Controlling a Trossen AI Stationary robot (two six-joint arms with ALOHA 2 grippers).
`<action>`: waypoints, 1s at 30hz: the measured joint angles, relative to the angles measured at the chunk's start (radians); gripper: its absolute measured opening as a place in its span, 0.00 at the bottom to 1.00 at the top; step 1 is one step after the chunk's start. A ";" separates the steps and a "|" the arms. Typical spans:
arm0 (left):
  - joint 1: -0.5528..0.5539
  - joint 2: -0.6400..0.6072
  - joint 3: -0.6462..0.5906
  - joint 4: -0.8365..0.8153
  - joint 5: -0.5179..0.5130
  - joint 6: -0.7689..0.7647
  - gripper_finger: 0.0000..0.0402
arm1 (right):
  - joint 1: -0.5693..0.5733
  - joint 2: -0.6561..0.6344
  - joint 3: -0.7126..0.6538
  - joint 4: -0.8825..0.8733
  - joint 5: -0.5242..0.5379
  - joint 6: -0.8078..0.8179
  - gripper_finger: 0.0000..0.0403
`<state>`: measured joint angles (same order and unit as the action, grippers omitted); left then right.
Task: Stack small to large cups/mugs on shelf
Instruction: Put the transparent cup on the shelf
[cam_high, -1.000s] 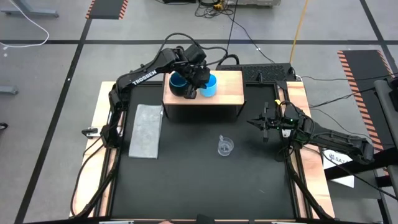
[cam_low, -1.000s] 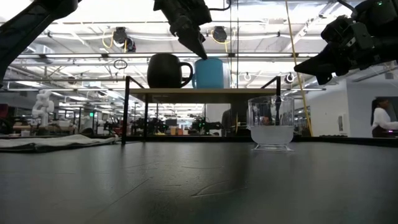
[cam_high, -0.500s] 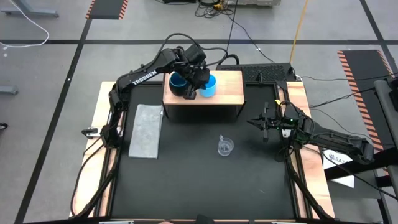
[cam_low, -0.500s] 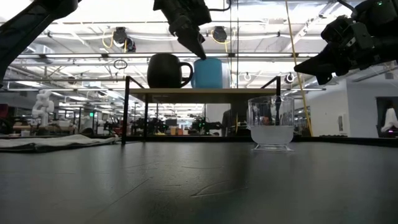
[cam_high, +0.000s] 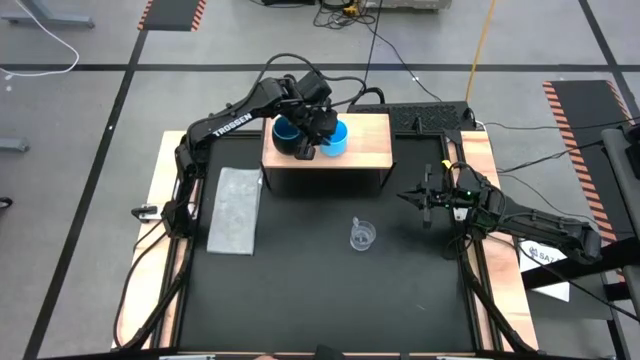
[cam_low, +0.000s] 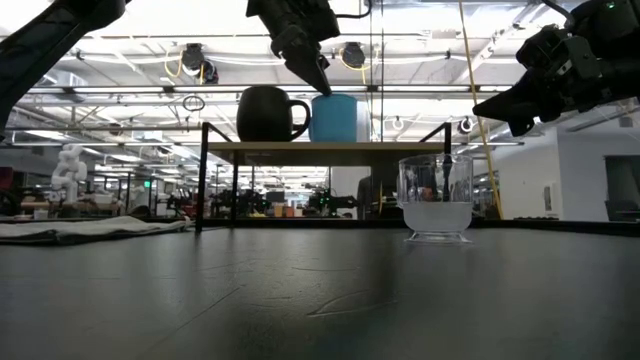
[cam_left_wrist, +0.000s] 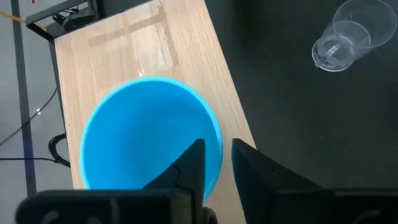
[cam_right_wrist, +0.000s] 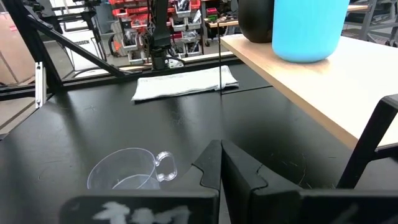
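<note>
Fingers of the left gripper (cam_left_wrist: 214, 163) stand slightly apart astride the near rim of the medium light-blue cup (cam_left_wrist: 149, 130), one tip inside the bowl, the other just outside the wall; the grip looks loosened rather than clamped. Just beyond those fingertips lies the bare top of the light wooden shelf on dark legs (cam_left_wrist: 124, 46), on which the cup stands upright. In the high view the large dark navy mug with a blue interior (cam_high: 287, 135) sits on the same board, touching or just beside the cup on the same side as the tips.

Judged from this, the step in hand is letting go of the cup after placing it. Doing it well calls for widening the fingers until both clear the rim, then lifting straight up, so the inner tip does not drag the cup toward the shelf edge or knock the mug.

Farther off, the small clear plastic cup (cam_high: 362, 235) stands on the black table (cam_high: 320, 300), well apart from the shelf and not yet moved. The right gripper (cam_high: 424, 197) hangs beside it, fingers pressed together and empty. A flat grey cloth (cam_high: 234, 210) lies beside the left arm's base.

Against the earlier frames nothing has shifted place; only the left fingers have begun to part.
</note>
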<state>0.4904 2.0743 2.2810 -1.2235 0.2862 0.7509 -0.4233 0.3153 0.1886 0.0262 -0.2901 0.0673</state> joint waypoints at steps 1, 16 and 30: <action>0.000 0.000 0.000 0.001 0.000 0.000 0.22 | 0.000 0.000 0.000 0.000 0.000 0.000 0.00; -0.034 -0.054 -0.002 0.079 -0.058 0.014 0.32 | 0.000 0.000 0.000 -0.001 0.000 0.000 0.00; -0.058 -0.282 -0.001 0.081 0.065 -0.061 0.06 | 0.000 0.000 0.000 -0.009 0.000 0.007 0.00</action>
<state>0.4323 1.7923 2.2803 -1.1422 0.3508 0.6902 -0.4234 0.3157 0.1883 0.0174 -0.2901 0.0746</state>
